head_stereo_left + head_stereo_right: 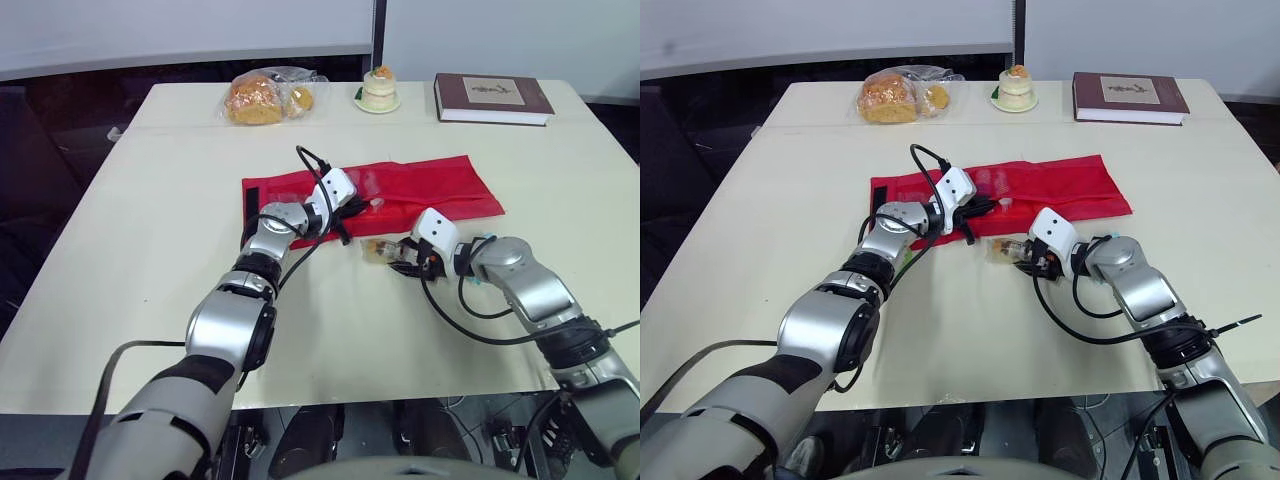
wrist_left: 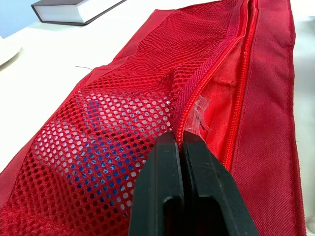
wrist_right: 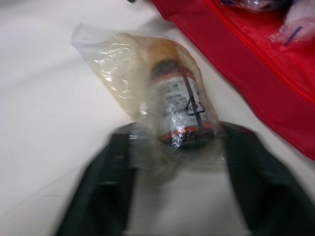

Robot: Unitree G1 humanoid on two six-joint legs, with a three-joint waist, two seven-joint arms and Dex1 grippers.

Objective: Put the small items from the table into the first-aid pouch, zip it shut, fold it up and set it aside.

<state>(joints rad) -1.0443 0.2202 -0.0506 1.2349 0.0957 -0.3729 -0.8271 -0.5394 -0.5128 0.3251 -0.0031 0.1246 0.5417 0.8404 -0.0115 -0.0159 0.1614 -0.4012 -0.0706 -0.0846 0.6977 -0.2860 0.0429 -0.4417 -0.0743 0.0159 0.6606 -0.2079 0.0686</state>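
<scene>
The red first-aid pouch [image 1: 420,185] lies unzipped across the middle of the table. My left gripper [image 2: 180,140] is shut on the zipper edge of its mesh pocket [image 2: 113,123], at the pouch's left part [image 1: 345,208]. Blue-printed items show under the mesh, and a clear packet [image 2: 199,115] lies in the opening. A small bottle in a clear plastic bag [image 3: 179,105] rests on the table just in front of the pouch [image 1: 380,248]. My right gripper [image 1: 405,262] is open, with the bottle's near end between its fingers [image 3: 246,172].
At the back of the table stand a bag of bread [image 1: 265,97], a small cake on a plate [image 1: 379,90] and a dark red book [image 1: 492,98]. Bare tabletop stretches to the left [image 1: 150,230] and towards the front edge.
</scene>
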